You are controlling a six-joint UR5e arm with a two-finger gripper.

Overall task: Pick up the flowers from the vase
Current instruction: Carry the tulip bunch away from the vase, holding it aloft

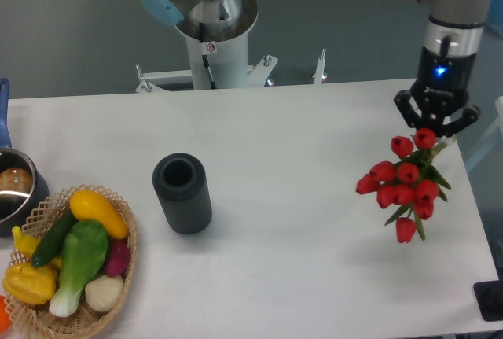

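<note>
The gripper appeared clamped on the flowers, which hung below it, buds trailing down-left, well right of the emptied vase.

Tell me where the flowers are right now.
The flowers hang from the gripper over the table's right side, well clear of the empty vase standing left of centre.

The vase looks matt and finely ribbed; the basket is woven wicker; the pot is shiny metal; the counter is smooth and matt.
</note>
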